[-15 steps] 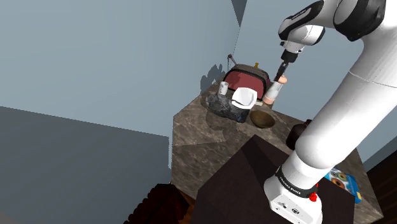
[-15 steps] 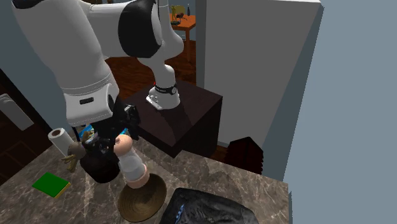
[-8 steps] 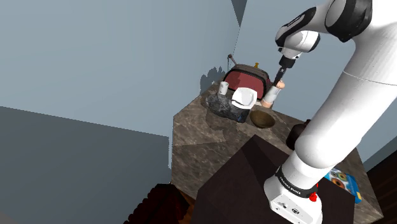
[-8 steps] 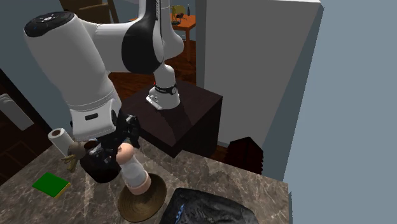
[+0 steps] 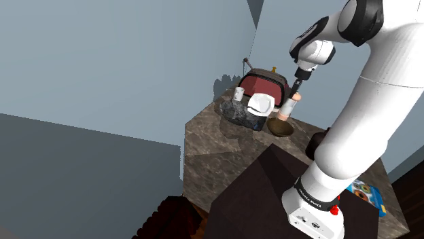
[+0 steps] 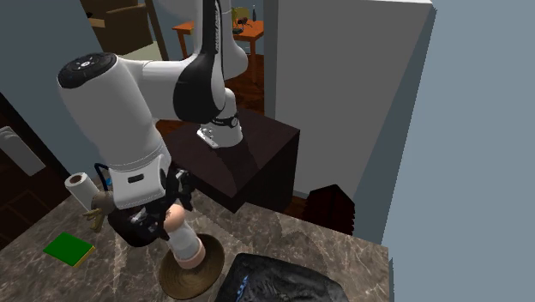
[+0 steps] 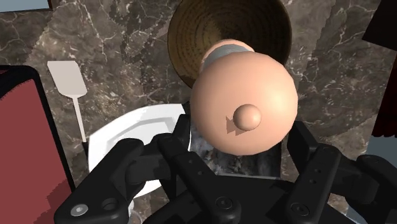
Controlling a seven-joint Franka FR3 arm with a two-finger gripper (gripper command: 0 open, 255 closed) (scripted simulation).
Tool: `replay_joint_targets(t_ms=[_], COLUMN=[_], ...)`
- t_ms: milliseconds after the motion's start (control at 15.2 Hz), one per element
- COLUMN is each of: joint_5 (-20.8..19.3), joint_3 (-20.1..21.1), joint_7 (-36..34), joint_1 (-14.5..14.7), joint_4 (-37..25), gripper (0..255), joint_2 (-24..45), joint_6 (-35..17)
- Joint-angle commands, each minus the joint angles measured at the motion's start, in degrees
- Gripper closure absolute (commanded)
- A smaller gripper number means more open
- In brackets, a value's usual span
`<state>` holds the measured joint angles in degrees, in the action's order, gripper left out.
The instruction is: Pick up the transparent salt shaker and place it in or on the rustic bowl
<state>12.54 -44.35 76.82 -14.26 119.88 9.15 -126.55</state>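
The salt shaker (image 5: 289,108) has a rounded peach cap, a pale body and a peach base. My gripper (image 5: 294,97) is shut on its upper part and holds it tilted over the marble counter. In the second exterior view the shaker (image 6: 181,236) hangs with its base just over the rim of the brown ribbed bowl (image 6: 190,275), under the gripper (image 6: 168,218). In the wrist view the peach cap (image 7: 245,105) sits clasped by the gripper (image 7: 245,130), and the bowl (image 7: 191,38) lies directly beyond it. In the shoulder view the bowl (image 5: 280,127) stands below the shaker.
A white plate (image 7: 137,137), a white spatula (image 7: 67,79) and a dark red case (image 7: 25,140) lie beside the bowl. A white cup (image 5: 239,94) stands farther back. A black pot (image 6: 130,226), a green book (image 6: 69,249) and a paper roll (image 6: 79,187) share the counter.
The gripper has carried the shaker down and toward the shoulder view's left, from beside the bowl to just over it. The arm's upper links have swung along.
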Motion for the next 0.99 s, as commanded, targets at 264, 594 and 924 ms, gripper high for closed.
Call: replay_joint_targets(t_ms=[264,594,924], joint_5=[3.5,6.6,7.1], joint_3=[1.0,2.3,2.5], joint_7=[2.6,4.8,5.2], joint_1=[-1.0,-2.1,-2.3], joint_4=[1.5,2.5,2.6], gripper=[255,255,255], joint_2=[3.3,6.2,6.7], joint_6=[-3.6,-6.6,-7.0])
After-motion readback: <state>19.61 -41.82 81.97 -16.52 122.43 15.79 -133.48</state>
